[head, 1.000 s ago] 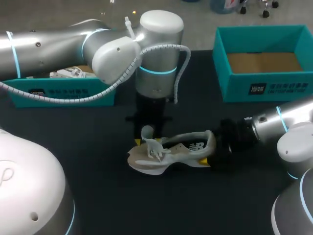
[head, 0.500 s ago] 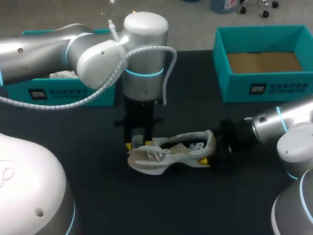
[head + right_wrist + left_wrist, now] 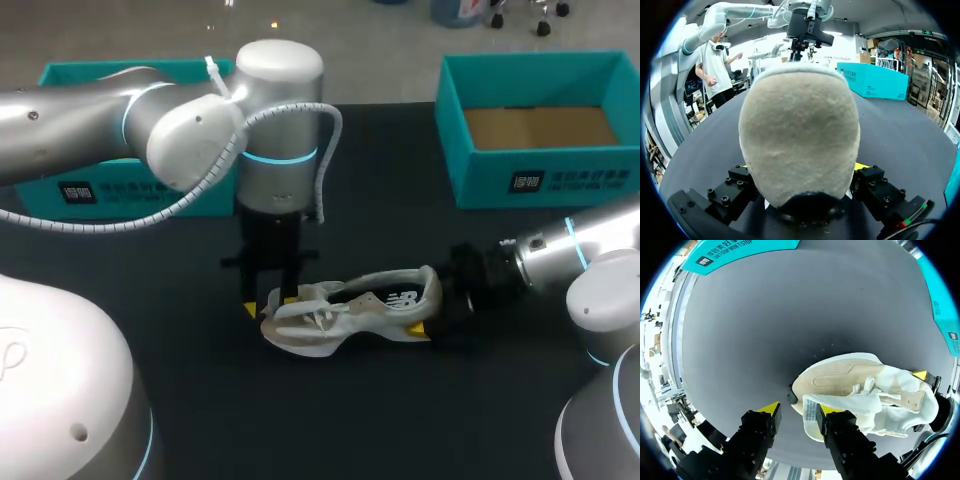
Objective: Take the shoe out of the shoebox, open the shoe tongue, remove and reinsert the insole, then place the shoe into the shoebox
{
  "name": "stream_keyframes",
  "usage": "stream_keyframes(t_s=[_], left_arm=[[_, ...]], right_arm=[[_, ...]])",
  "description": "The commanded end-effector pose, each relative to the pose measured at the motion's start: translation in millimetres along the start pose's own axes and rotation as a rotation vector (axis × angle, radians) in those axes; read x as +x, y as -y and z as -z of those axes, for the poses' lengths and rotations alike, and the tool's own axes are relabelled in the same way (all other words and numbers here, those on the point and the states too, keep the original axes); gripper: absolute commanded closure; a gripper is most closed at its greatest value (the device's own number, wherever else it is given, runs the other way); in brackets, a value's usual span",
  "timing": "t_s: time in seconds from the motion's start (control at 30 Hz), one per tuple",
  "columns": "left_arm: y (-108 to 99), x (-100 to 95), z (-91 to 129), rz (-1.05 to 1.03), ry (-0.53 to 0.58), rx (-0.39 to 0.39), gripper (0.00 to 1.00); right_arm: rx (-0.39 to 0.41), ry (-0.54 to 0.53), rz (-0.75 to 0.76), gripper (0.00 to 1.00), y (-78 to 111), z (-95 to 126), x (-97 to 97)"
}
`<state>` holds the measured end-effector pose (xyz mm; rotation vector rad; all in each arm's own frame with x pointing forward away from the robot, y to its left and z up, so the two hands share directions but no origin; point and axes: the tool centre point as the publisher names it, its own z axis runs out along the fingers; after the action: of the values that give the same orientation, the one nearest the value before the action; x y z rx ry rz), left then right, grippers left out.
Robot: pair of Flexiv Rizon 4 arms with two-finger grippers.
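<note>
A beige and white shoe (image 3: 360, 305) stands upright on the black table, sole down. My left gripper (image 3: 268, 300) hangs upright over the toe. In the left wrist view the left gripper (image 3: 799, 408) is open; the toe (image 3: 840, 380) lies just ahead of it and the white tongue (image 3: 811, 416) rests against the inner side of one finger. My right gripper (image 3: 437, 305) lies level at the heel. In the right wrist view the heel (image 3: 800, 130) fills the right gripper (image 3: 802, 167), both fingers pressing its sides.
An open teal shoebox (image 3: 545, 180) with a brown floor stands at the back right. A second teal box (image 3: 120, 190) sits at the back left, partly hidden by my left arm. Black tabletop (image 3: 330, 420) stretches in front of the shoe.
My left arm has moved left and down, from above the laces to the toe. The tongue, held up a second ago, now lies loose and low over the toe. The right arm has not moved.
</note>
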<state>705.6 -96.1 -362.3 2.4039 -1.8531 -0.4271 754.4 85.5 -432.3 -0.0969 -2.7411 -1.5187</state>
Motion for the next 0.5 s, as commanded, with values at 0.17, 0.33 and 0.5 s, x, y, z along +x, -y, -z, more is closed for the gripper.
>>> stream_keyframes(t_s=[0.17,0.33,0.5], left_arm=[[0.8,8.3,10.1,-0.04,-0.077,0.021,0.53],[-5.4,8.4,30.8,-0.09,-0.131,0.073,0.43],[-6.8,15.2,40.4,-0.17,-0.165,0.087,0.2]], right_arm=[[0.003,0.002,-0.001,0.87,2.7,-4.7,1.3],[0.003,0.002,-0.001,0.87,2.7,-4.7,1.3],[0.003,0.002,-0.001,0.87,2.7,-4.7,1.3]])
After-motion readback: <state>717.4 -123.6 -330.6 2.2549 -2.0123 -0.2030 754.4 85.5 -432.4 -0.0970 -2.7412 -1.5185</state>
